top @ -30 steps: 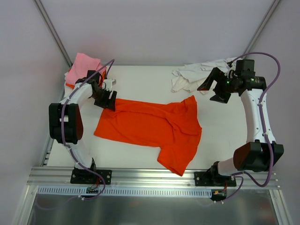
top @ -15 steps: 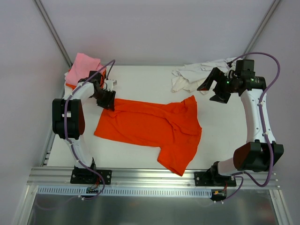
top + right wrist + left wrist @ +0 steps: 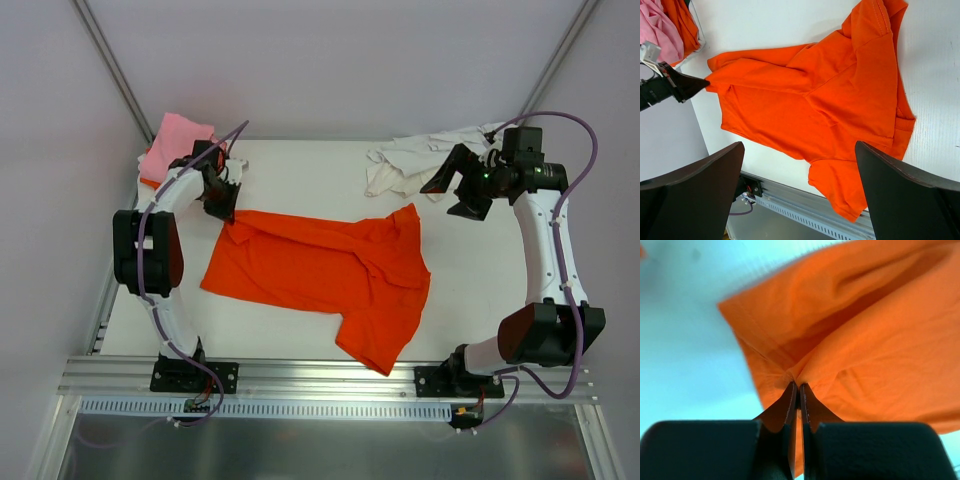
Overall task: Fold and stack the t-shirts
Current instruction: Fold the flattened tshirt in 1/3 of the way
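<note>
A bright orange t-shirt (image 3: 320, 265) lies spread and rumpled across the middle of the white table (image 3: 300, 170). My left gripper (image 3: 225, 208) is shut on its far left corner; in the left wrist view the jaws (image 3: 798, 386) pinch a gathered fold of the orange cloth (image 3: 865, 340). My right gripper (image 3: 455, 190) hangs open above the right rear of the table, holding nothing, and looks down on the orange t-shirt (image 3: 815, 100). A crumpled white t-shirt (image 3: 410, 160) lies at the back right. A pink t-shirt (image 3: 175, 140) sits on orange cloth (image 3: 150, 182) at the far left.
A metal rail (image 3: 320, 375) with both arm bases runs along the near edge. Slanted frame poles (image 3: 110, 65) rise at the back corners. The pink and orange pile (image 3: 660, 30) overhangs the table's left edge, close behind my left gripper.
My left gripper has shut on the orange t-shirt's far left corner and drawn it a little toward the back left, stretching that corner to a point. The right arm has not moved.
</note>
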Robot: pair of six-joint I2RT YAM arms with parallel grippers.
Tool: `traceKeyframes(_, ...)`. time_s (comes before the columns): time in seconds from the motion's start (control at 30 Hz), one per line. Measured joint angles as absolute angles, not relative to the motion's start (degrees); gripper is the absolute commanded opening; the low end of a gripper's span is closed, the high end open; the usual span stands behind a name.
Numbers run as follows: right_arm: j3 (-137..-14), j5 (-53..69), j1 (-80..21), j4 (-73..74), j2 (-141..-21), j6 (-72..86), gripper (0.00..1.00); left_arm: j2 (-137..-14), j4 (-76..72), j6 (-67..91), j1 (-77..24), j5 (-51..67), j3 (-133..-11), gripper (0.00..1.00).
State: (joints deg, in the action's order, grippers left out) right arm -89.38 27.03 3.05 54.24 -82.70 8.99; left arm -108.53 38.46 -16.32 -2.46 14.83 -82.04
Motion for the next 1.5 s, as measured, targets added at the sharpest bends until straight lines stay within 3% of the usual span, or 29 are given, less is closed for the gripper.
traceKeyframes(0.3,-89.38,27.35,3.05,54.22,-82.70,9.02,1.00,-107.53,37.50,-15.81,-7.35,6.37,-93.12,0.00)
traceKeyframes(0.63,-89.38,27.40,3.03,54.24,-82.70,9.02,0.99,-105.89,35.42,-18.37,-14.13,5.87,-93.21,0.00)
traceKeyframes(1.03,-89.38,27.46,3.01,54.22,-83.29,9.02,0.99,-90.87,34.30,-20.51,-14.17,2.28,-74.26,0.00)
traceKeyframes(1.27,-89.38,27.73,2.96,54.17,-84.34,9.65,0.99,-89.56,34.94,-18.50,-14.17,2.55,-67.18,0.02)
traceKeyframes(1.33,-89.38,27.81,2.96,54.17,-84.51,9.82,0.99,-89.76,35.03,-17.45,-14.17,2.74,-66.46,0.34)
traceKeyframes(1.4,-89.38,27.88,2.96,54.15,-84.51,9.89,0.99,-90.26,34.92,-16.21,-14.20,2.94,-66.32,0.72)
traceKeyframes(1.43,-89.38,27.90,2.96,54.13,-84.51,9.91,0.99,-90.43,34.68,-15.40,-14.20,2.96,-66.17,0.95)
traceKeyframes(1.5,-89.38,27.88,2.94,54.13,-84.51,9.91,0.99,-90.48,33.10,-13.13,-14.17,2.96,-64.88,0.99)
